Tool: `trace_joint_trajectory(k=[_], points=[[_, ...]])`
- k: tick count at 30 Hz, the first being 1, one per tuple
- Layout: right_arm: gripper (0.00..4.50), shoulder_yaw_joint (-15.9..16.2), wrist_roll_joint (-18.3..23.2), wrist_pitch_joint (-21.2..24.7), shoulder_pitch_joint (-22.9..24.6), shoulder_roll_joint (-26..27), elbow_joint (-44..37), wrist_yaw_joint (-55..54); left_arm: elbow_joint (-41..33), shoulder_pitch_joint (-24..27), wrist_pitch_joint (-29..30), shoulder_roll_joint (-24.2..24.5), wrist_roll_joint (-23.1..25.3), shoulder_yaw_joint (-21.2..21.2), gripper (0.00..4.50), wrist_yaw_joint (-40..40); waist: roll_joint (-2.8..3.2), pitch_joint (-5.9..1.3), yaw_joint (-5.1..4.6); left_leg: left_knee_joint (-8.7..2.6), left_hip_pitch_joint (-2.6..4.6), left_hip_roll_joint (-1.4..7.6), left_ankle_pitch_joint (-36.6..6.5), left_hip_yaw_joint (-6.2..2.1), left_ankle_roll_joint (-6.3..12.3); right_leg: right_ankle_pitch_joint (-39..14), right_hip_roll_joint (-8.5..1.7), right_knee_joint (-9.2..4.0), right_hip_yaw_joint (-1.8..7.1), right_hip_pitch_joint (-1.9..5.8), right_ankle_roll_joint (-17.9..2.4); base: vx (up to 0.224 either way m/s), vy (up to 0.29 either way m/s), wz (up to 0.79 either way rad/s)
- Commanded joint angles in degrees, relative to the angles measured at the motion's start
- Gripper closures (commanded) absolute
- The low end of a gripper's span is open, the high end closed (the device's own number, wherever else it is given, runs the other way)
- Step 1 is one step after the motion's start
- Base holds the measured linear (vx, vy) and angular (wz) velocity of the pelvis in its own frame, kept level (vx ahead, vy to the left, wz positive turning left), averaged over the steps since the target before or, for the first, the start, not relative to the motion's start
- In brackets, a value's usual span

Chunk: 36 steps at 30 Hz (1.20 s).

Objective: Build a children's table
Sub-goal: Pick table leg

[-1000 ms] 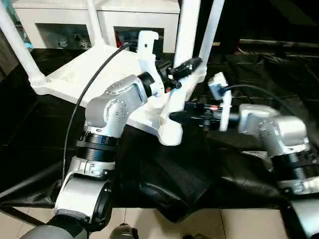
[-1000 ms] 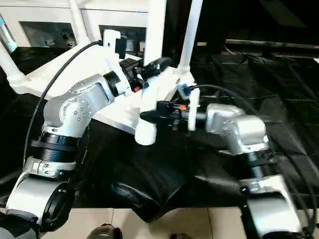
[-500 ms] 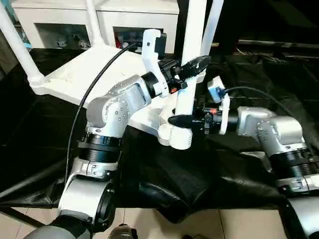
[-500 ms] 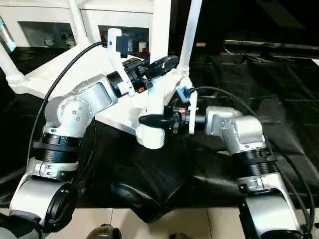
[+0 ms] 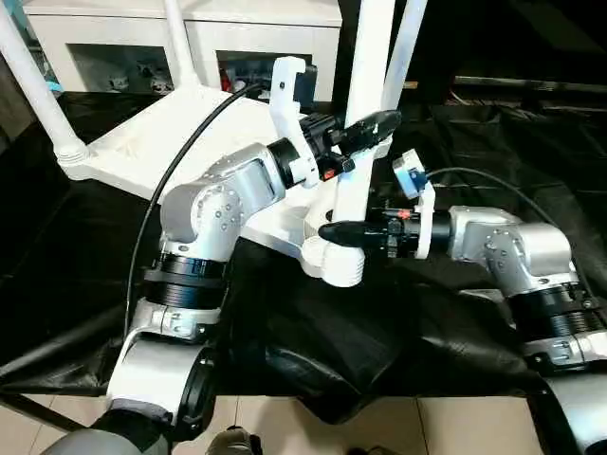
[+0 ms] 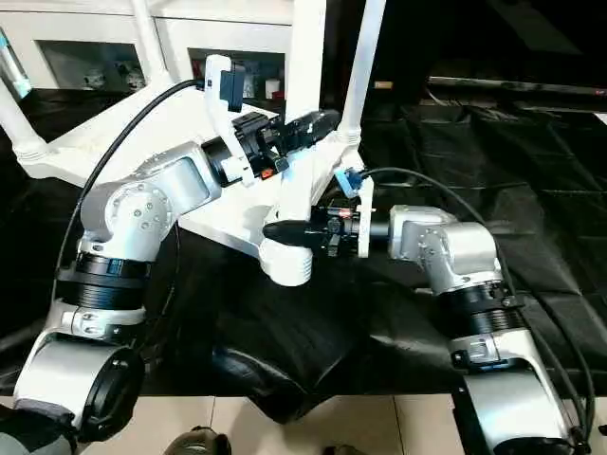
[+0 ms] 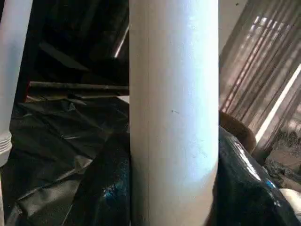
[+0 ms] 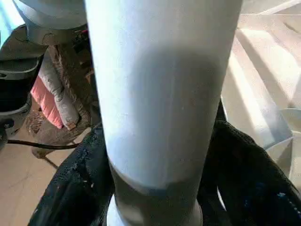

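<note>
Two pincers clamp one upright leg (image 5: 365,95) held over the tabletop's (image 5: 190,133) near corner socket: left pincer (image 5: 372,128) higher, right pincer (image 5: 346,230) lower.

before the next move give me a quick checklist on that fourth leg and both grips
1. Left gripper closed on the near leg: ok, fingers on both sides of the tube.
2. Right gripper closed on the same leg lower down: ok.
3. Leg standing over the near corner socket: ok, roughly upright.
4. Leg fully seated in the socket: not yet, its lower end is still free.
5. Other three legs standing in the tabletop: ok.
6. Tabletop lying flat: ok, it rests on the black sheet.
</note>
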Motion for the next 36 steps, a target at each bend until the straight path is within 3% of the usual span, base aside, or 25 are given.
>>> trace_joint_trajectory(k=[1,12,24,25,26,29,30,33,35,36], points=[[1.67,0.62,-0.22,0.82,-0.93,-0.34,-0.13,0.09,-2.00,-0.37,0.86,-0.14,-1.05,-0.62,2.68,-1.33,-1.08,-5.65,0.06,-3.92,1.52,2.36,-9.67,-1.29,0.70,-17.75,-3.79,-4.29,2.77,3.29,-9.71,0.000,0.000,0.00],[2.55,0.81,-0.26,1.13,-0.90,-0.34,0.37,0.87,-2.74,-0.17,1.54,-0.05,-1.20,-1.16,2.69,-1.94,-1.05,-5.72,0.11,-3.91,1.54,2.39,-9.37,-1.33,0.58,-17.45,-3.81,-4.19,2.79,3.28,-9.67,0.000,0.000,0.00],[2.57,0.14,-0.22,0.75,-1.03,0.24,1.44,0.35,-1.62,-0.79,0.57,-0.24,-0.49,-0.48,2.69,-1.08,-1.00,-5.68,0.08,-3.93,1.54,2.38,-9.77,-1.37,0.45,-17.92,-3.81,-4.28,2.76,3.27,-9.54,0.000,0.000,0.00],[2.57,0.09,-0.21,0.63,-1.05,0.30,1.50,0.27,-1.44,-0.83,0.33,-0.25,-0.27,-0.41,2.13,-0.83,-1.02,-5.67,0.08,-3.94,1.53,2.38,-9.76,-1.36,0.46,-17.81,-3.79,-4.27,2.76,3.29,-9.58,0.000,0.000,0.00],[2.57,-0.57,0.09,0.35,-1.07,0.64,1.64,-0.23,-1.20,-0.81,0.59,-0.19,-0.65,0.03,1.99,-0.87,-1.07,-5.70,0.10,-3.92,1.54,2.37,-9.75,-1.35,0.43,-17.81,-3.84,-4.28,2.77,3.29,-9.56,0.000,0.000,0.00],[2.58,-2.53,1.12,-0.20,-0.93,1.37,1.45,-1.47,-1.77,-0.27,1.66,-0.36,-2.36,1.24,1.93,-1.07,-0.91,-5.71,0.02,-3.92,1.58,2.38,-9.73,-1.33,0.38,-17.67,-3.82,-4.27,2.76,3.23,-9.88,0.000,0.000,0.00],[2.59,-3.01,1.43,-0.41,-0.84,1.51,1.26,-1.61,-1.92,-0.05,1.00,-0.68,-2.27,1.50,1.64,-0.62,-1.01,-5.74,0.03,-3.90,1.50,2.35,-9.57,-1.35,0.45,-17.24,-3.86,-4.17,2.76,3.32,-10.11,0.000,0.000,0.00],[2.59,-4.95,2.97,-0.51,-0.33,1.96,0.13,-2.10,-1.40,0.74,-2.51,-3.22,-3.52,4.46,1.50,1.60,-1.10,-5.71,0.11,-3.87,1.55,2.37,-9.48,-1.29,0.68,-16.86,-3.87,-4.29,2.79,3.32,-10.38,0.000,0.000,0.00],[2.59,-7.44,4.86,-0.40,0.25,2.73,-1.22,-3.39,-1.02,1.89,-5.82,-5.91,-7.07,8.56,1.49,2.13,-0.59,-5.74,0.35,-3.76,1.47,2.29,-9.59,-1.30,0.71,-16.66,-3.95,-4.34,2.72,3.41,-10.79,0.000,0.000,0.00],[2.59,-7.44,4.86,-0.40,0.25,2.73,-1.22,-3.39,-1.02,1.89,-5.82,-5.91,-7.07,8.56,1.49,2.13,-0.99,-5.78,0.21,-3.81,1.45,2.25,-9.77,-1.21,0.86,-16.41,-3.81,-4.46,2.69,3.46,-10.77,0.000,0.000,0.00]])
